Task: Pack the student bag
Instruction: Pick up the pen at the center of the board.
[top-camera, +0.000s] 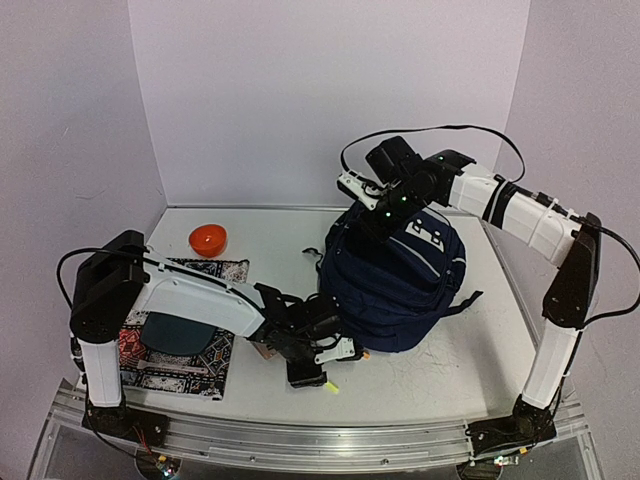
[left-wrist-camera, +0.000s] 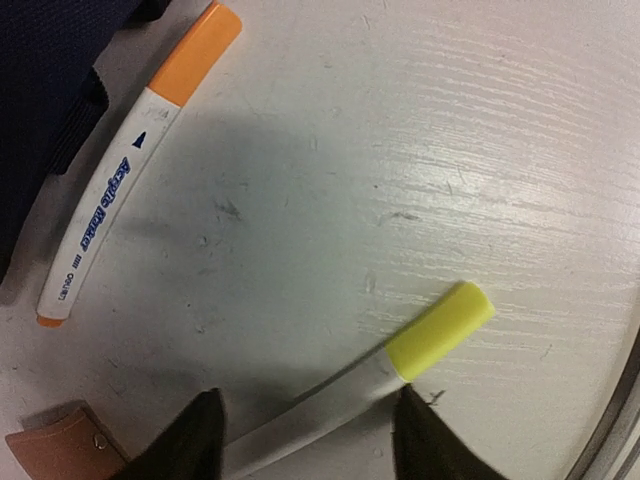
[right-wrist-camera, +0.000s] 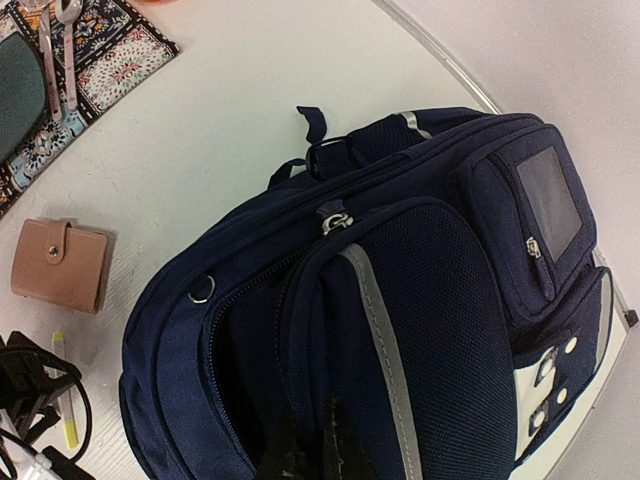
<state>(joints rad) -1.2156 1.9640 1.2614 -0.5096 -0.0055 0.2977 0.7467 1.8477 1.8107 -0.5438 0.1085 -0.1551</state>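
Note:
The student bag (top-camera: 400, 280), navy with grey stripes, lies at centre right; its main zipper is open in the right wrist view (right-wrist-camera: 400, 300). My right gripper (top-camera: 385, 215) is shut on a fabric edge of the bag's front panel (right-wrist-camera: 322, 450), holding it up. My left gripper (top-camera: 310, 375) is open and low over the table, its fingers (left-wrist-camera: 195, 440) on either side of the white barrel of a yellow-capped marker (left-wrist-camera: 435, 330). An orange-capped marker (left-wrist-camera: 140, 160) lies beside the bag's edge (left-wrist-camera: 40, 80).
A brown wallet (right-wrist-camera: 60, 265) lies left of the bag, its corner by my left fingers (left-wrist-camera: 60, 450). A patterned placemat (top-camera: 215, 375) with a dark plate (top-camera: 175, 332) and cutlery (right-wrist-camera: 50, 50) sits at left, an orange bowl (top-camera: 208, 238) behind. The table's metal rim (left-wrist-camera: 615, 440) is close.

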